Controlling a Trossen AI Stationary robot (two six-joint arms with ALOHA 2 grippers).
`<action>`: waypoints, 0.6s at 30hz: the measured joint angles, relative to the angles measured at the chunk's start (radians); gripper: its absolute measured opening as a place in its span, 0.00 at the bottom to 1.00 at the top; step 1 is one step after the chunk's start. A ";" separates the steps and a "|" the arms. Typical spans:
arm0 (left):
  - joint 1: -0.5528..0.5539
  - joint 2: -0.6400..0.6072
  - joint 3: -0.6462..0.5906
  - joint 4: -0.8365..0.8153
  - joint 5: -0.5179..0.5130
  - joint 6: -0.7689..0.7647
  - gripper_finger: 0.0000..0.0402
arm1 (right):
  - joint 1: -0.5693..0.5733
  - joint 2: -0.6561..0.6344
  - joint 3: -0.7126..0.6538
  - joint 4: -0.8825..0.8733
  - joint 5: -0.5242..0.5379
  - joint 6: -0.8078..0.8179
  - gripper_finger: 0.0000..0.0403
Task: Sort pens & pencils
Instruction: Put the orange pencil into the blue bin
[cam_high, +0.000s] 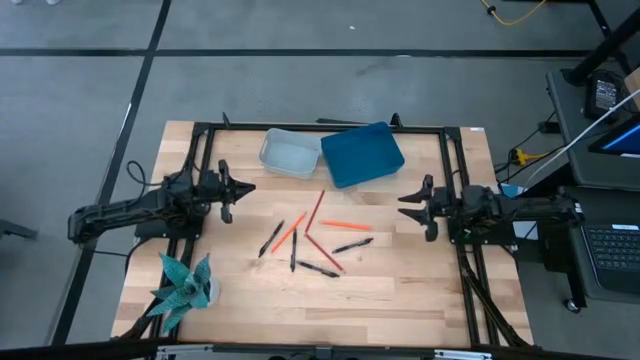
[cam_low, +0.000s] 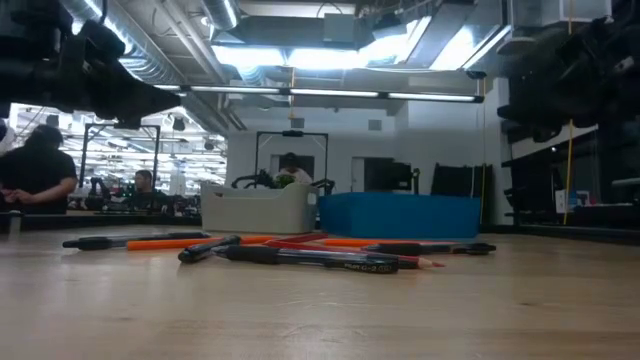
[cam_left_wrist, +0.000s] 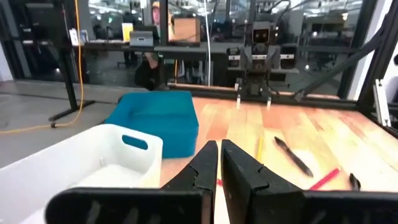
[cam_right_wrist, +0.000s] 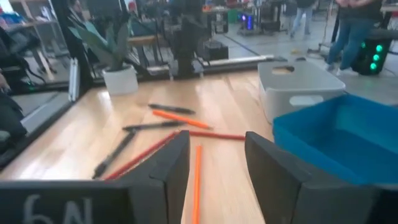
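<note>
Several black pens (cam_high: 293, 250) and several red and orange pencils (cam_high: 314, 212) lie scattered flat on the wooden table's middle, some crossing one another. The low view shows the pens (cam_low: 310, 258) and an orange pencil (cam_low: 180, 242) lying in front of the bins. My left gripper (cam_high: 240, 188) hovers left of the pile with its fingers together (cam_left_wrist: 219, 152), holding nothing. My right gripper (cam_high: 408, 205) hovers right of the pile and is open (cam_right_wrist: 216, 146). An orange pencil (cam_right_wrist: 197, 180) lies on the table ahead of it, between its fingers in the wrist view.
A white bin (cam_high: 290, 153) and a blue bin (cam_high: 362, 153) sit side by side at the table's far edge, behind the pile. A potted green plant (cam_high: 185, 285) stands at the near left corner. Bare wood lies between the pile and the near edge. People show in the room beyond.
</note>
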 joint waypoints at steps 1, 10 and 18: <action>0.000 0.025 0.000 0.027 0.000 0.000 0.03 | -0.004 0.016 0.000 0.009 0.000 -0.003 0.39; 0.000 0.307 0.053 0.254 0.031 0.027 0.03 | -0.036 0.185 0.000 0.237 -0.002 -0.057 0.39; -0.001 0.540 0.198 0.294 0.054 0.070 0.03 | -0.053 0.274 0.035 0.327 -0.052 -0.085 0.39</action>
